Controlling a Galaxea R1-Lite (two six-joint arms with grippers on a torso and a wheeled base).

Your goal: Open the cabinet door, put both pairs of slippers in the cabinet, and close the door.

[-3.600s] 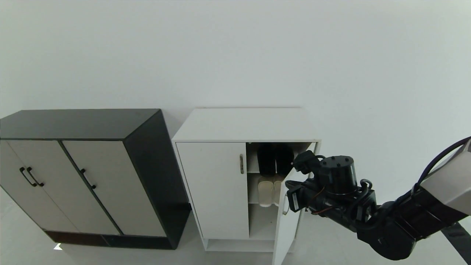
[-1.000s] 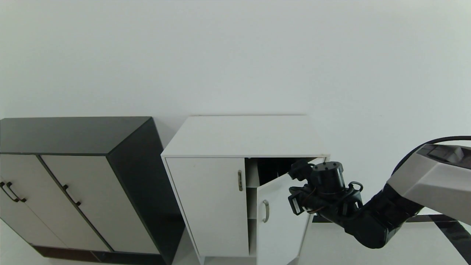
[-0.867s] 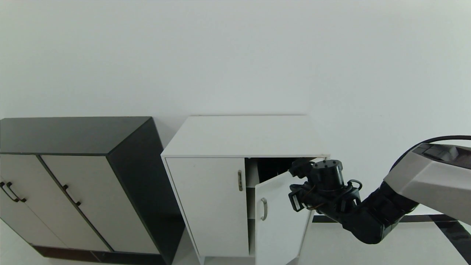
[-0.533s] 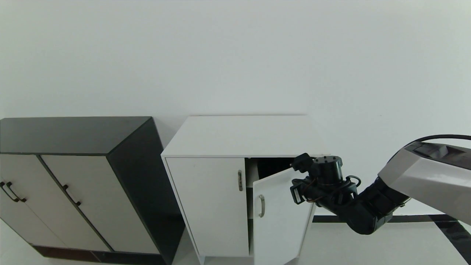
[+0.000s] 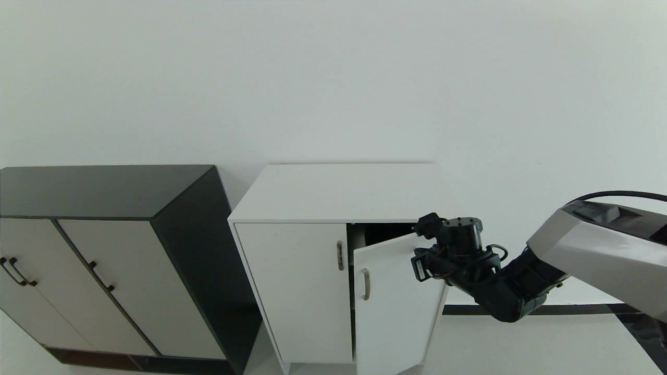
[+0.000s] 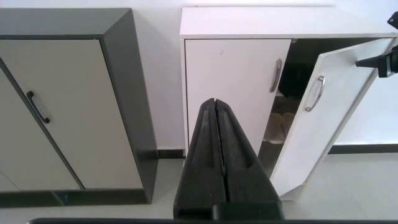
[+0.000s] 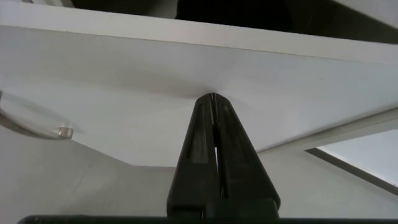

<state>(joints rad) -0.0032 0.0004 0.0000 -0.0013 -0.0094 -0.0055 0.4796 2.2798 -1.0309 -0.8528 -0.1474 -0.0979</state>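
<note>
The white cabinet [image 5: 338, 190] stands against the wall with its left door shut. Its right door [image 5: 396, 307] is ajar by a narrow gap, with a metal handle [image 5: 366, 284] near its free edge. My right gripper [image 7: 213, 96] is shut, its tip touching the door's outer face [image 7: 124, 68]. The left wrist view looks into the gap: a black pair of slippers [image 6: 291, 79] sits on the upper shelf and a white pair [image 6: 281, 124] on the shelf below. My left gripper [image 6: 215, 101] is shut and holds nothing, well back from the cabinet.
A black cabinet with beige doors [image 5: 104, 271] stands right beside the white one on the left. A black stripe [image 5: 573, 309] runs along the floor at the right. Bare floor lies in front of both cabinets.
The right door has swung steadily toward shut with my right gripper against it, hiding the slippers in the head view. The head camera shifted after the oldest frame.
</note>
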